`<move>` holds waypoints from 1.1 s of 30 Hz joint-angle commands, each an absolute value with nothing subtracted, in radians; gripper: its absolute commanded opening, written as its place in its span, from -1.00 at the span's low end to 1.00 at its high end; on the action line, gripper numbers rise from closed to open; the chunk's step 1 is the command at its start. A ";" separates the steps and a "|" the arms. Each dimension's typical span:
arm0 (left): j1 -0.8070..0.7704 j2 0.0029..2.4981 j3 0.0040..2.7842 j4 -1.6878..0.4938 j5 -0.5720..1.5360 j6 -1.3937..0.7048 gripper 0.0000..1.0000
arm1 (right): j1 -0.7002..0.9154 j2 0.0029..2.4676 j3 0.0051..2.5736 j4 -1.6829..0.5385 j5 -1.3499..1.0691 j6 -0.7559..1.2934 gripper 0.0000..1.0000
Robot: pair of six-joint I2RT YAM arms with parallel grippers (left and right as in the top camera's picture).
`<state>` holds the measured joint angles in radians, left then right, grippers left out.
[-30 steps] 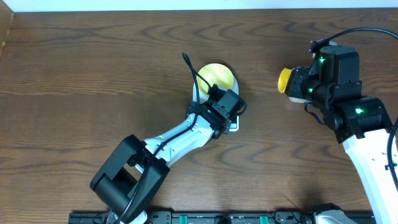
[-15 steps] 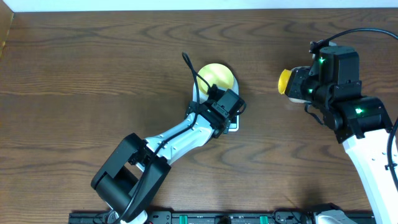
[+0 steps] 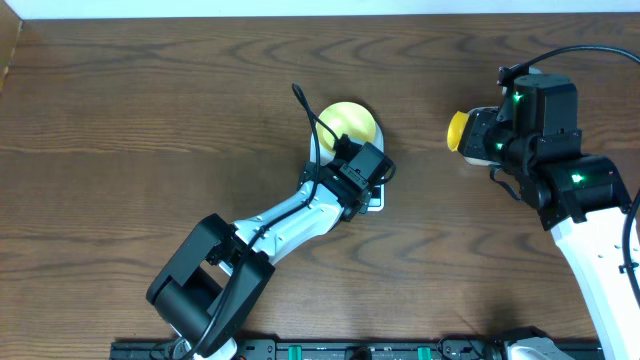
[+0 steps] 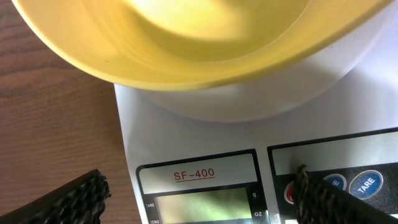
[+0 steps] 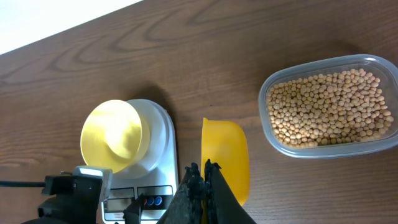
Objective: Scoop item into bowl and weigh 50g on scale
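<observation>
The pale-yellow bowl (image 3: pixel 348 124) stands empty on the white scale (image 4: pixel 249 124), also seen in the right wrist view as bowl (image 5: pixel 115 137) on scale (image 5: pixel 163 134). My left gripper (image 4: pixel 196 202) hovers open just over the scale's display, one finger to each side, holding nothing. My right gripper (image 5: pixel 205 171) is shut on the handle of a yellow spoon (image 5: pixel 225 158), whose empty head (image 3: pixel 457 129) hangs above the table to the right of the scale. The tan beans (image 5: pixel 326 106) fill a clear tub further right.
The clear plastic tub (image 5: pixel 311 151) sits on the wooden table right of the spoon; in the overhead view my right arm (image 3: pixel 560 170) hides it. My left arm (image 3: pixel 290 220) lies across the scale's front edge.
</observation>
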<state>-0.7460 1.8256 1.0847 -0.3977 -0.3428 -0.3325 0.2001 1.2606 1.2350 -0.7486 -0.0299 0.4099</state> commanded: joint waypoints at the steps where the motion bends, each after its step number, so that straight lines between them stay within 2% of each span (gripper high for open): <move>1: -0.741 1.842 1.082 -0.398 -0.361 -0.319 0.93 | 0.193 1.242 1.257 -0.752 -0.032 0.418 -0.98; 33: -0.741 1.843 1.082 -0.410 -0.361 -0.319 0.93 | 0.193 1.242 1.257 -0.772 -0.032 0.418 -0.98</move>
